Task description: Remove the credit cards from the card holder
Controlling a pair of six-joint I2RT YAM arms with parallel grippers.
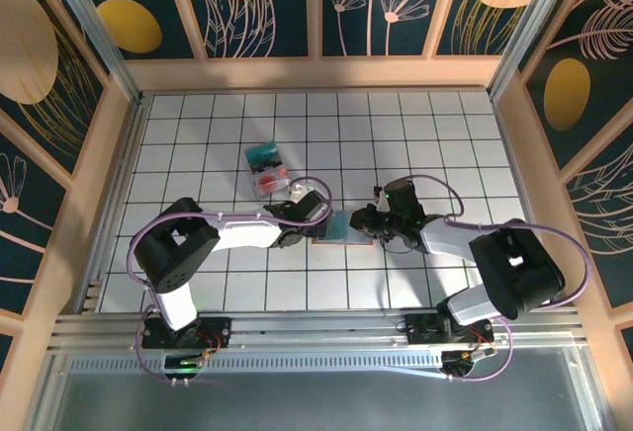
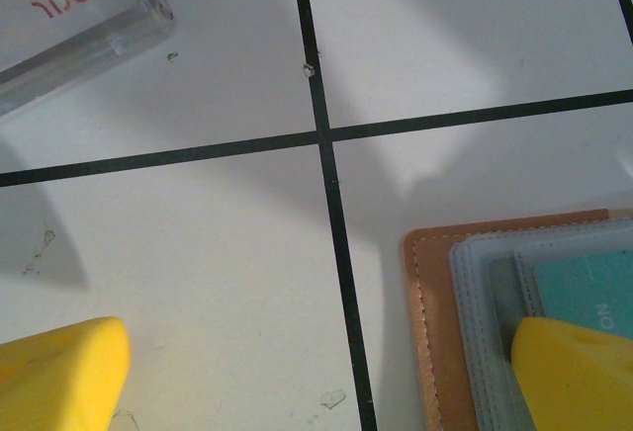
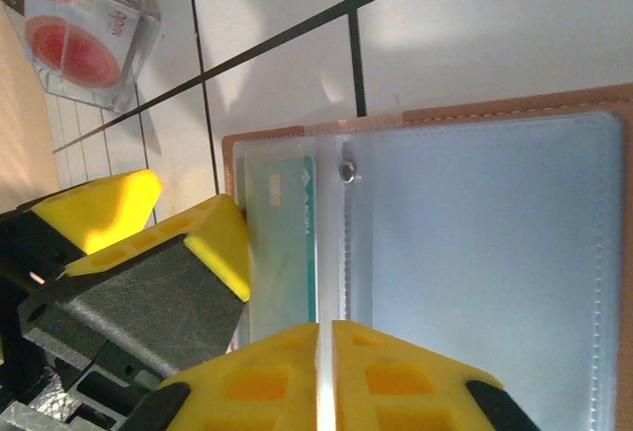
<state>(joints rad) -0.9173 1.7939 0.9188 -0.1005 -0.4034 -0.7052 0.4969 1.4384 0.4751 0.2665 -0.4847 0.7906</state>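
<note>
Straddling holder (image 3: 475,253) edge, left gripper (image 2: 321,342) is wide open and nearest teal card (image 3: 282,243), which runs along the spine. Right gripper (image 3: 318,337) is closed; can't tell if it's pinching anything.

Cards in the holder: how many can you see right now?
1. A teal card sits tucked in the open card holder, at the end by the left gripper. The rest of the holder looks empty, though more cards may be hidden behind.
</note>
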